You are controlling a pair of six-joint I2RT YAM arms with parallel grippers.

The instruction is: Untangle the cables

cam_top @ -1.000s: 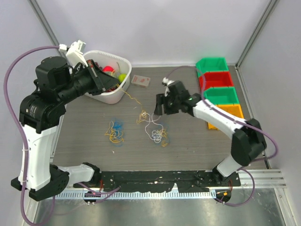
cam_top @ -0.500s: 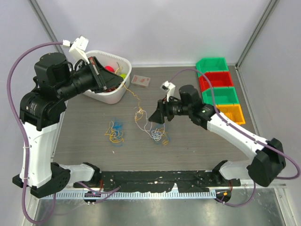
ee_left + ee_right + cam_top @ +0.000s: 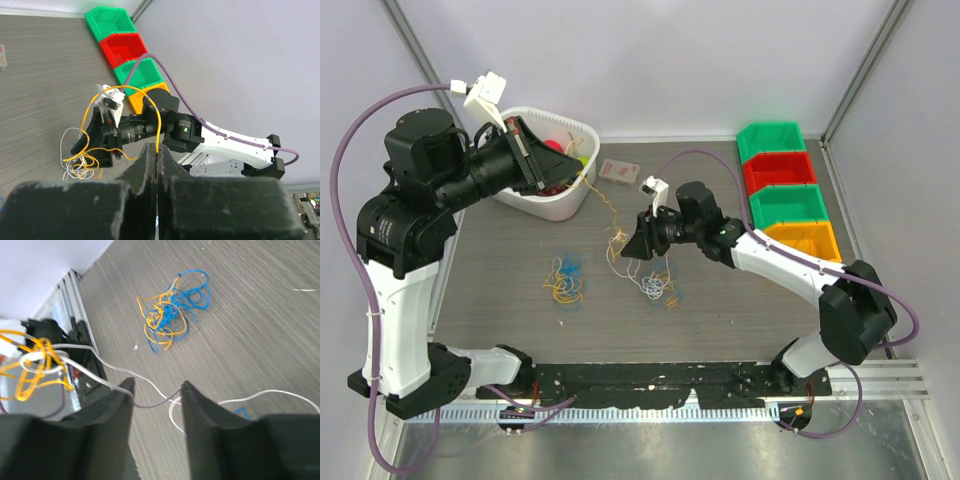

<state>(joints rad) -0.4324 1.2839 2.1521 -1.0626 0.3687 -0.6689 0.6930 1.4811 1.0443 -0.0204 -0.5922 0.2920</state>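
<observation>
Main knot of cables [image 3: 655, 285] at the middle of the table [image 3: 500, 300], with white, blue and yellow strands wound together; a second knot [image 3: 565, 280] of yellow and blue lies well apart to its left, with neither claw on it. Yellow cable [image 3: 122, 88] rising out of the main knot toward the white basket [image 3: 560, 205], pinched in the fully closed left claw [image 3: 157, 150]. Held high, probably to keep this strand taut and clear of the rest. White cable [image 3: 265, 391] crossing the gap of the right claw [image 3: 156, 395], fingers apart on either side and nothing clamped yet. Set low beside the knot, apparently to take this strand and draw it away from the yellow one. Coloured bins [image 3: 780, 135] in a row at the far right edge, well away from both knots and playing no visible part in the separation.
</observation>
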